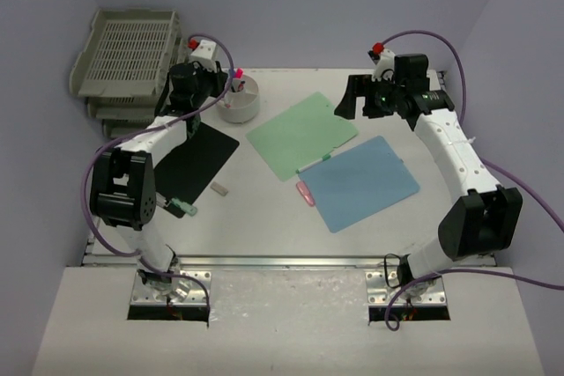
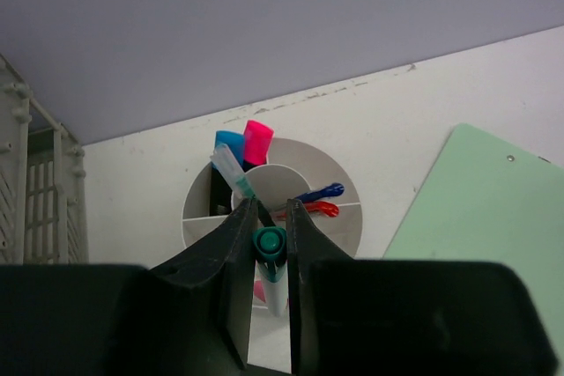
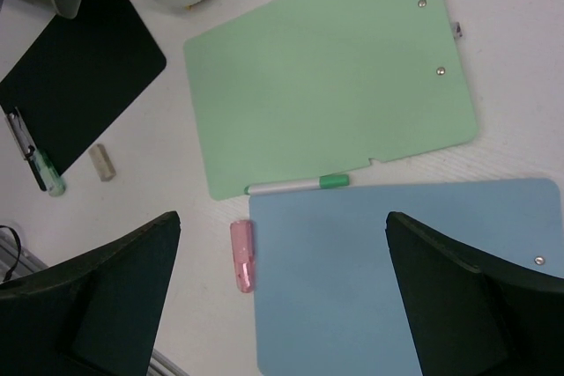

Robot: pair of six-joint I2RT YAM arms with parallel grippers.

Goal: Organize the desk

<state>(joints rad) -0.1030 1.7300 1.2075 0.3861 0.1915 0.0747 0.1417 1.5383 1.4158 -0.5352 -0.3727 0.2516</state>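
Trays of grey slatted plastic stand stacked in the far left corner, and beside them the left arm reaches long from its base, wrist tipped over a round white partitioned pen pot. The left gripper is pinched nearly closed on a teal-capped white marker, held near the cap end, barrel pointing down at the pot; whether the tip is inside a compartment I cannot tell. Under everything spreads the desk, a broad flat white tabletop with a metal rail along its near edge. I'd judge it rigid, heavy and fixed, nothing to take hold of; its face looks smooth, so the grip belongs on the loose things on it. A black clipboard lies left of centre, a pale green clipboard mid-desk, a light blue clipboard nearer and to its right, a green-capped white pen between those two. These look thin, stiff and light, best nipped at an edge. Farthest right, the right arm arches high over the far side, the right gripper facing down at the boards, spread wide open, holding nothing.
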